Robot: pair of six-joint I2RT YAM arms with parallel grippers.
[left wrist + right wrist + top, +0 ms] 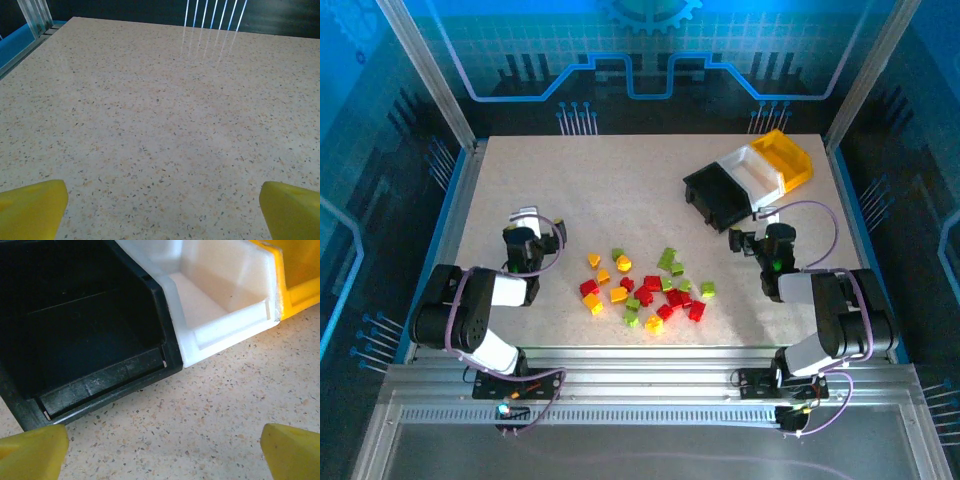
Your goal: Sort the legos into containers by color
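left fingers (31, 209) wide, empty, over speckled surface (160, 100) | right fingers (292, 452) wide, empty, near black bin (100, 385) | legos (645, 290) loose mid-surface between arms | white bin (230, 322), yellow bin (300, 290) beside black bin, far right

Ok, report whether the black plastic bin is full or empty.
Empty: the black rectangular plastic bin shows a bare floor in the right wrist view; the small coloured plastic bricks lie on the table.
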